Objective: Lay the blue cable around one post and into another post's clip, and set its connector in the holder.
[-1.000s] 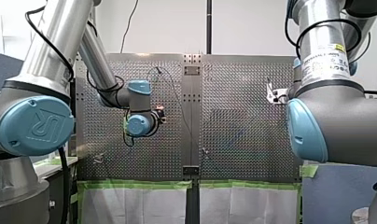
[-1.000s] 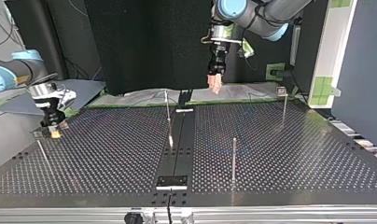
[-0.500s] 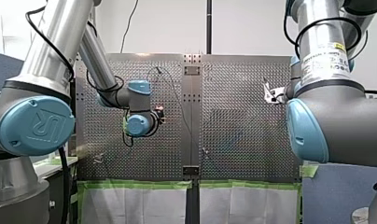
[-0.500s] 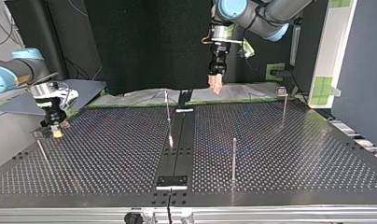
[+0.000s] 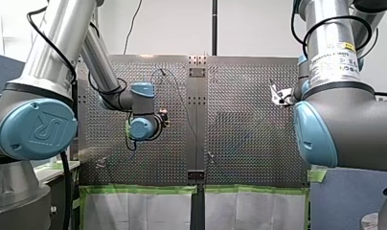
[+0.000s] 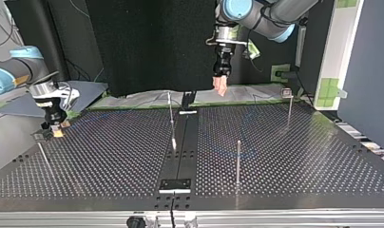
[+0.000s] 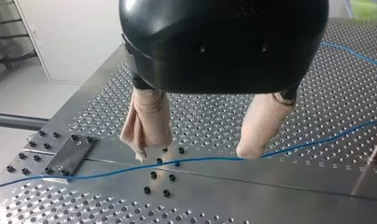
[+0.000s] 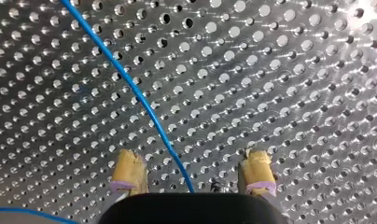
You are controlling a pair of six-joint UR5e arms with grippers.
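The thin blue cable (image 8: pixel 144 107) lies flat on the perforated table and runs between the yellow pads of my right gripper (image 8: pixel 193 172), which stands open low over it. That gripper is at the top view's left (image 6: pixel 52 130), beside a short clip post (image 6: pixel 42 154). My left gripper (image 7: pixel 196 151) hangs open above the table, its beige fingers (image 7: pixel 147 123) well apart. Another stretch of the blue cable (image 7: pixel 205 159) passes on the table below its fingertips. In the top view my left gripper (image 6: pixel 220 88) hovers high over the table's far edge.
Thin upright posts stand at the middle (image 6: pixel 170 114), front right (image 6: pixel 238 161) and far right (image 6: pixel 289 107) of the top view. A dark centre strip carries a small plate (image 6: pixel 176 184) near the front edge. Another dark plate (image 7: pixel 72 154) lies beside my left gripper.
My right gripper has stayed in about the same place at the top view's left. My left arm has hardly moved. Both grippers stay open.
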